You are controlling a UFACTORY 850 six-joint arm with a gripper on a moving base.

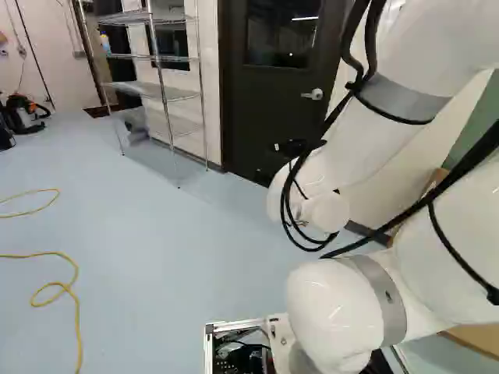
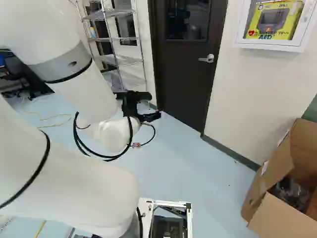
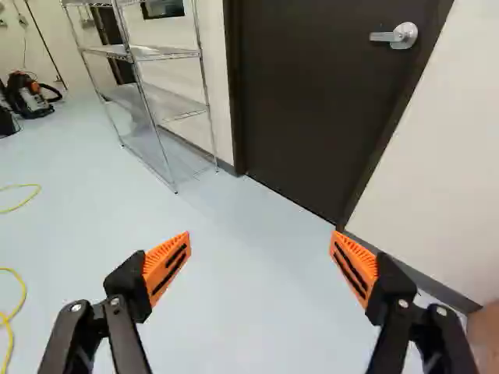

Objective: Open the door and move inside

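Note:
The dark door [image 2: 184,64] stands shut in its frame, with a window in its upper part. Its silver lever handle [image 2: 208,58] also shows in the left base view. My gripper [image 2: 148,105] hangs in front of the door, lower than the handle, in the right base view. Seen from the wrist, the gripper [image 3: 260,261] is open wide, its orange pads far apart with only floor showing between them. The door [image 3: 320,101] and its handle [image 3: 399,36] lie ahead of the fingers, well out of contact.
A wire shelf rack [image 1: 161,89] stands left of the door. An open cardboard box [image 2: 277,198] sits by the right wall, below a white AED cabinet [image 2: 271,43]. A yellow cord [image 1: 66,287] and a vacuum cleaner [image 1: 25,114] are on the floor at the left.

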